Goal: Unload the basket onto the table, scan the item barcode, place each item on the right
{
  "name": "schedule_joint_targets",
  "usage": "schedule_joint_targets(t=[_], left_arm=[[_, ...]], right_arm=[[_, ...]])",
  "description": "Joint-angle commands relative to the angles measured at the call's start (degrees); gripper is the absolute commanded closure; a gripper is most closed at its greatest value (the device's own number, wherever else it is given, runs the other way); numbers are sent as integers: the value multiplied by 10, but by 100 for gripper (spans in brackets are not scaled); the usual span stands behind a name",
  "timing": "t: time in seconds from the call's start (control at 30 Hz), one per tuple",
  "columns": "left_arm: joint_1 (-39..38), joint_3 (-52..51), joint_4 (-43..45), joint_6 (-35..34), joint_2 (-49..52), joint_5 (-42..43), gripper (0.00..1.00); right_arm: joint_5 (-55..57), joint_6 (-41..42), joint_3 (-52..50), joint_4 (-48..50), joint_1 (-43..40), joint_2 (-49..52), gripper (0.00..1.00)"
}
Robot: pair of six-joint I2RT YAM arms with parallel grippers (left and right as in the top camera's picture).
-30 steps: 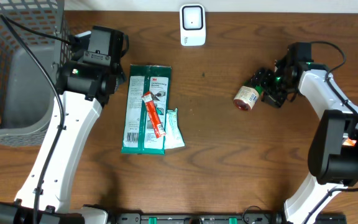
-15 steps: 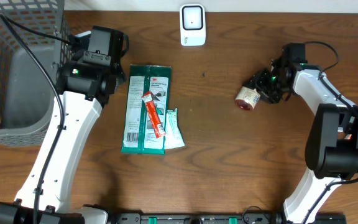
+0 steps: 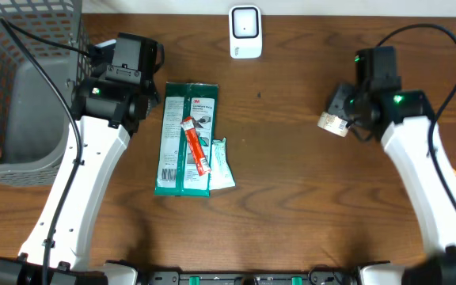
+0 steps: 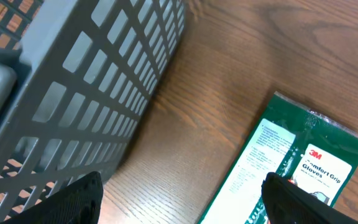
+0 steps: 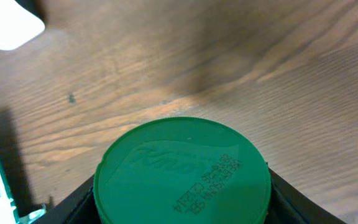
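Observation:
The item is a small jar with a pale label and a green lid that bears embossed writing and a printed date code. My right gripper is shut on it, a black finger on each side of the lid, and holds it above the table at the right. A barcode shows on the glove package. The white scanner stands at the table's back edge, and its corner shows in the right wrist view. My left gripper hangs open over bare wood, holding nothing.
A grey mesh basket fills the left end of the table. A green glove package lies left of centre with a red stick packet on it and a small white-green packet beside it.
My right gripper has closed on the jar, lifted it off the table and carried it a little to the right as the arm swung round. The left arm has not moved.

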Motion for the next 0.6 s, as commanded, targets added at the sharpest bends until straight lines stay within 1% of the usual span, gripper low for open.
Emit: schedule_joint_targets(t=[0.0, 0.07, 0.13, 0.23, 0.27, 0.33, 0.4, 0.43, 0.57], left_arm=[[1, -3, -2, 7, 3, -9, 18], [1, -3, -2, 7, 3, -9, 18], [1, -3, -2, 7, 3, -9, 18], [1, -3, -2, 7, 3, -9, 18], [1, -3, -2, 7, 3, -9, 18], [1, -3, -2, 7, 3, -9, 18], [1, -3, -2, 7, 3, -9, 18], [1, -3, -2, 7, 3, -9, 18], [1, -3, -2, 7, 3, -9, 18]], right_arm=[[219, 64, 4, -17, 79, -44, 64], [275, 110, 3, -31, 119, -50, 68], [332, 176, -1, -47, 160, -47, 71], [416, 255, -35, -33, 215, -38, 73], [444, 271, -54, -15, 233, -35, 71], [501, 283, -99, 41, 268, -28, 73], [556, 283, -147, 108, 292, -17, 77], [574, 283, -167, 140, 300, -10, 81], [584, 283, -230, 254, 304, 20, 87]])
